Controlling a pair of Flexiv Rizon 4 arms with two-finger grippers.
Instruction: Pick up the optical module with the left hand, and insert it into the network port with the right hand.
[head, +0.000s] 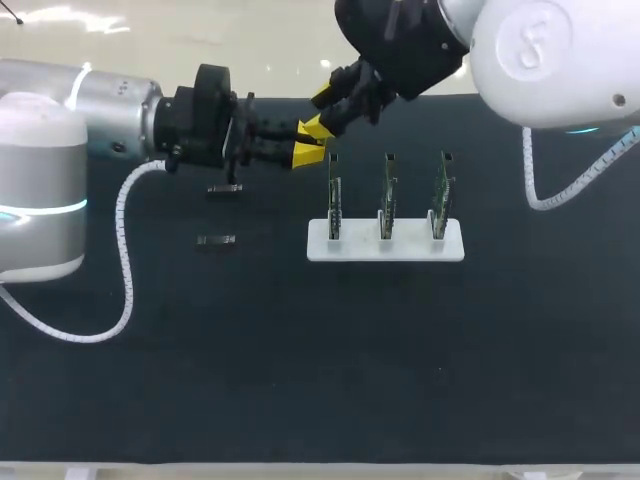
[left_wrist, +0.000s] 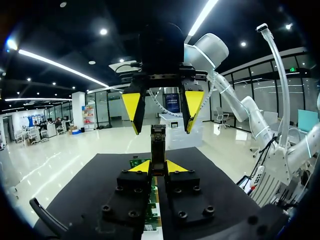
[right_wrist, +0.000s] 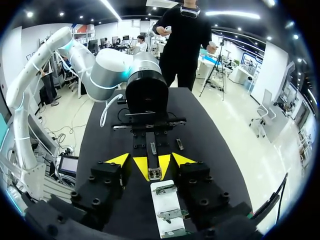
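The optical module (left_wrist: 158, 142), a slim dark bar, stands out from between the yellow tips of my left gripper (left_wrist: 158, 166), which is shut on it. In the head view the left gripper (head: 306, 150) hovers above the table, left of the board stand. My right gripper (head: 320, 112) meets it from above. Its two yellow fingers (left_wrist: 132, 110) straddle the module's free end with a gap on each side, so it is open. In the right wrist view the module (right_wrist: 154, 174) sits midway between the right gripper's (right_wrist: 151, 161) spread tips.
A white stand (head: 450, 247) carries three upright green circuit boards (head: 387, 192) at the table's middle; it lies under the right gripper (right_wrist: 167, 207). Two spare dark modules (head: 225, 188) (head: 216, 240) lie on the black mat to the left.
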